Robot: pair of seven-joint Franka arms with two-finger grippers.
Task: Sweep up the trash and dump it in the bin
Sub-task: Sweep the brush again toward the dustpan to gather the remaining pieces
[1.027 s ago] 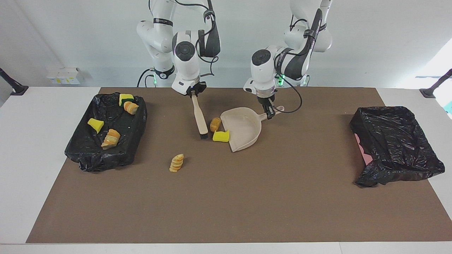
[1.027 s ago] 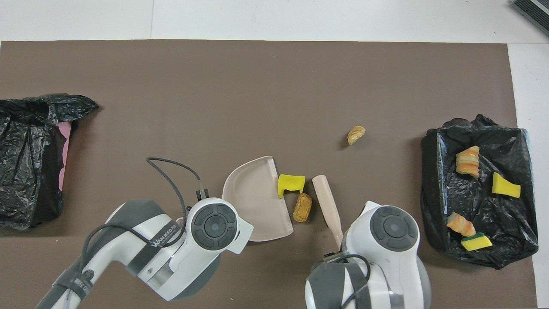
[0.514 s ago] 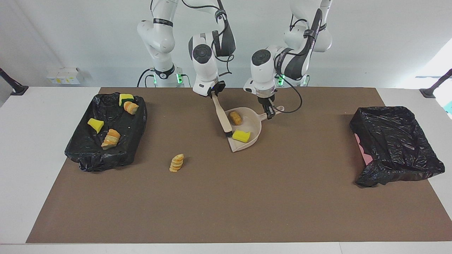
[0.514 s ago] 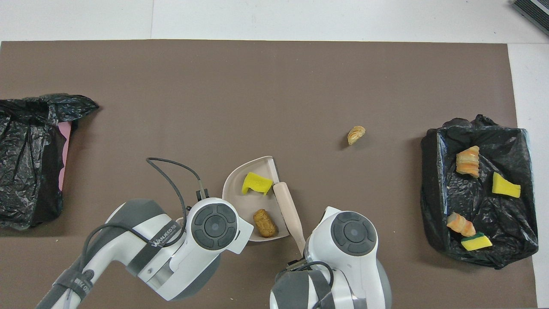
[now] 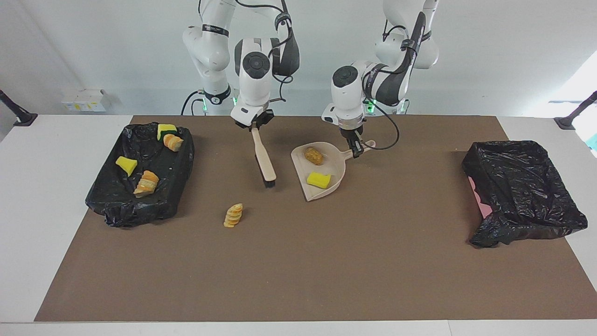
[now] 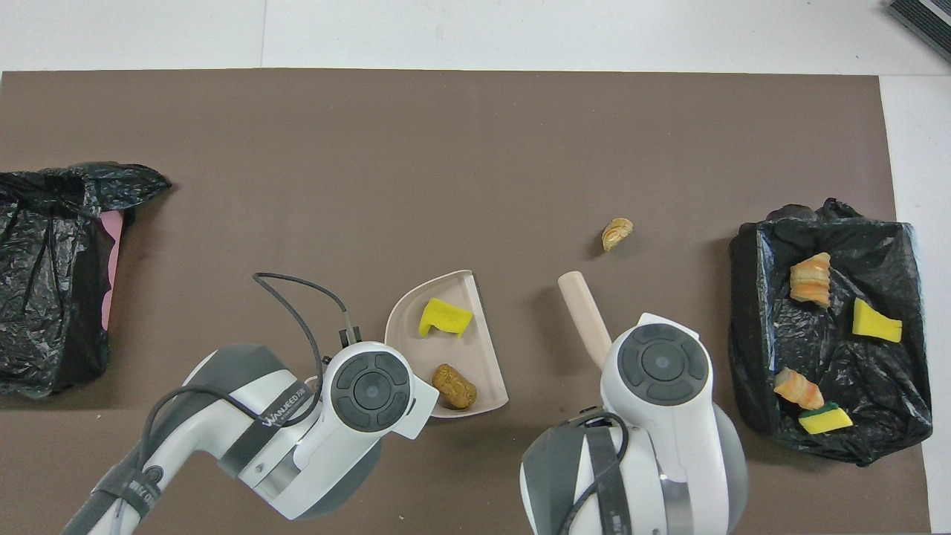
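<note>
Trash has just been swept into the dustpan (image 5: 322, 170): a yellow sponge (image 5: 318, 179) and a brown roll (image 5: 314, 156), which a second ago lay on the counter (image 5: 326, 261) at the pan's lip, are now seen resting inside it. The brush (image 5: 264, 161), clamped in the right gripper (image 5: 254, 122), has since been drawn back from the pan toward the right arm's end and is held clear of it. The pan's handle is kept pinched by the left gripper (image 5: 357, 148). One bread piece (image 5: 233, 215) is left loose on the counter, farther from the robots than the brush. Four pieces are seen lying in the bin (image 5: 140, 175) at the right arm's end. The loose piece is judged the likely next target, or the loaded pan could be emptied first.
</note>
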